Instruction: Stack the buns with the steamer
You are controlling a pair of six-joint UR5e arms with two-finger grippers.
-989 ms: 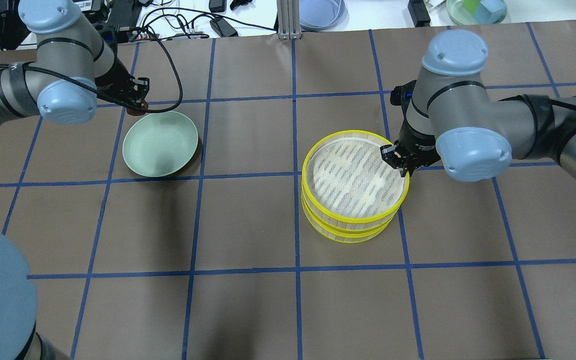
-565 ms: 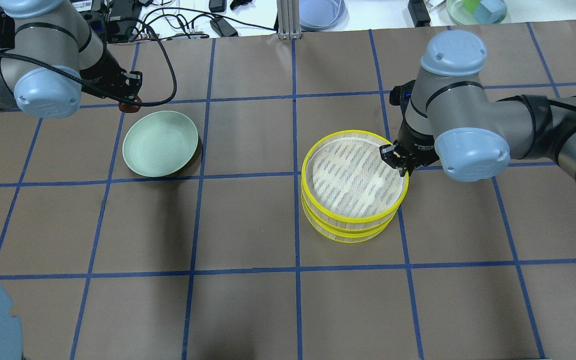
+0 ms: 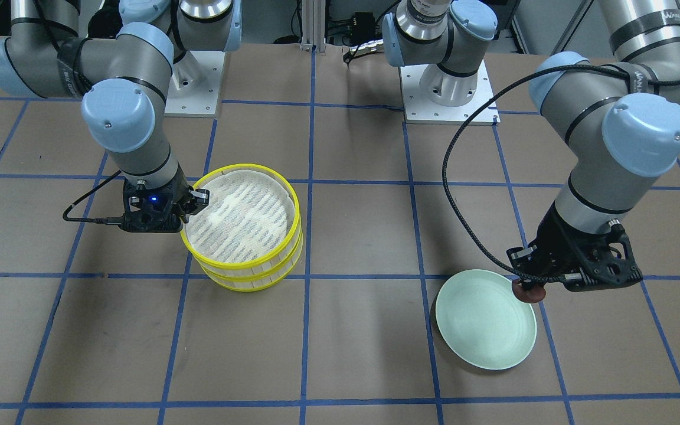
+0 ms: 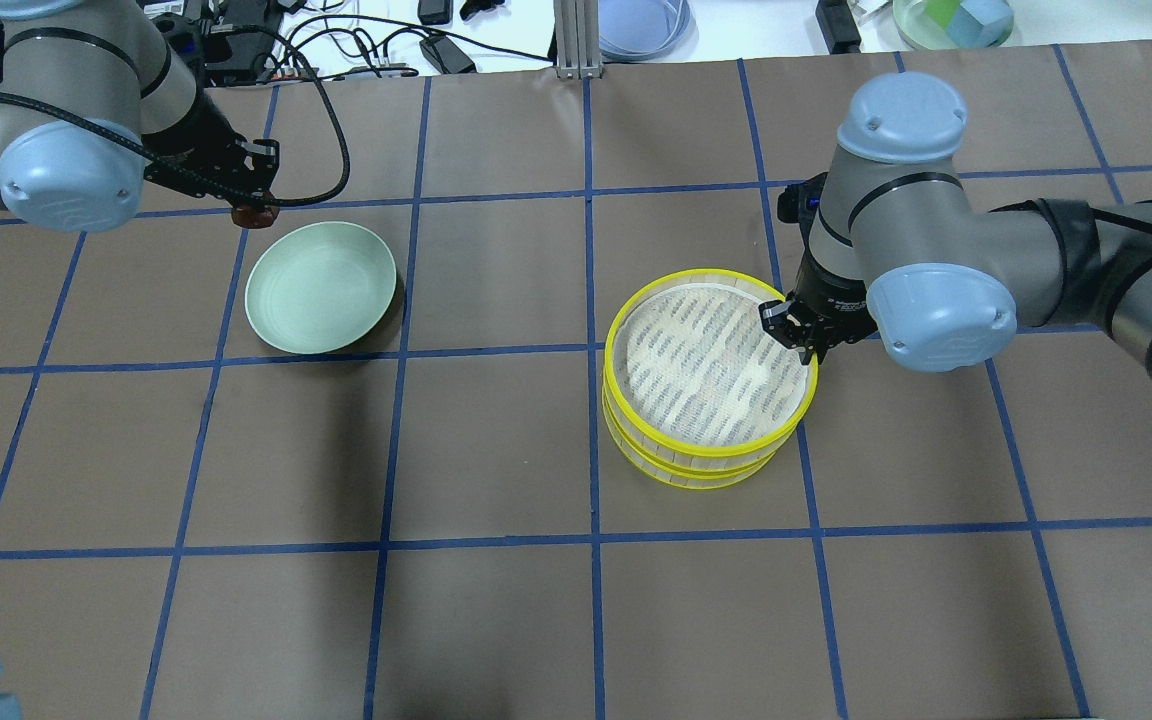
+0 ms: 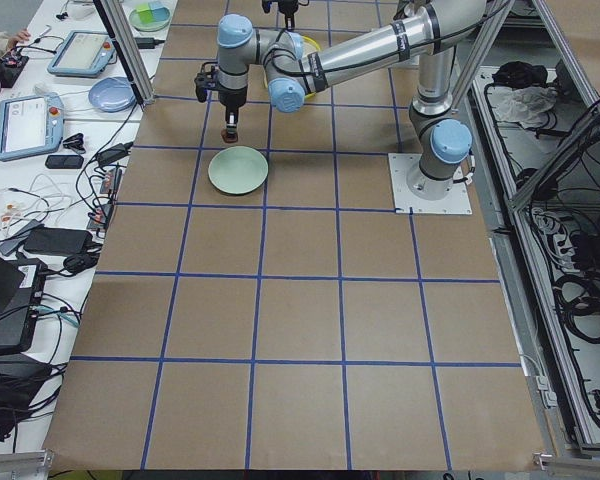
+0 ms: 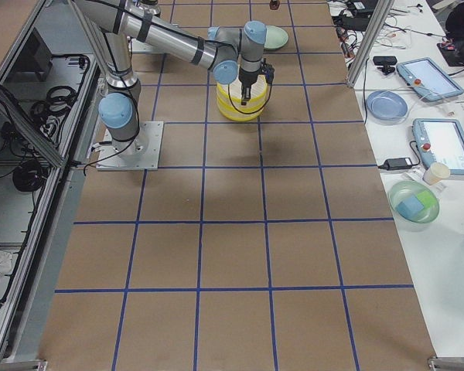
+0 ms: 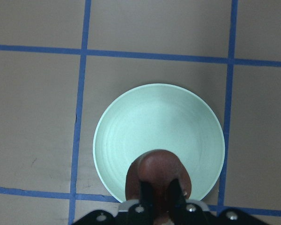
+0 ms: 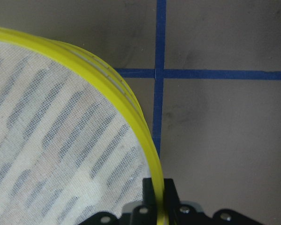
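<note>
A dark reddish-brown bun (image 7: pixel 158 171) is held in my left gripper (image 4: pixel 254 212), which is shut on it above the pale green plate (image 4: pixel 320 288). The bun also shows in the front view (image 3: pixel 529 293). The steamer (image 4: pixel 707 372) is a stack of yellow-rimmed trays, and the top tray has a striped white liner. My right gripper (image 4: pixel 794 331) is shut on the top tray's yellow rim (image 8: pixel 139 125) at its right side. The cream-yellow bun is not visible in any view.
The green plate (image 3: pixel 485 319) lies empty on the left half of the brown, blue-taped table. Cables, a blue dish (image 4: pixel 641 24) and a green bowl (image 4: pixel 952 20) lie beyond the far edge. The arm bases (image 3: pixel 447 88) stand at the robot's side.
My left arm has risen, carrying the brown bun a little higher above the plate. My right gripper and the top tray have shifted slightly.
</note>
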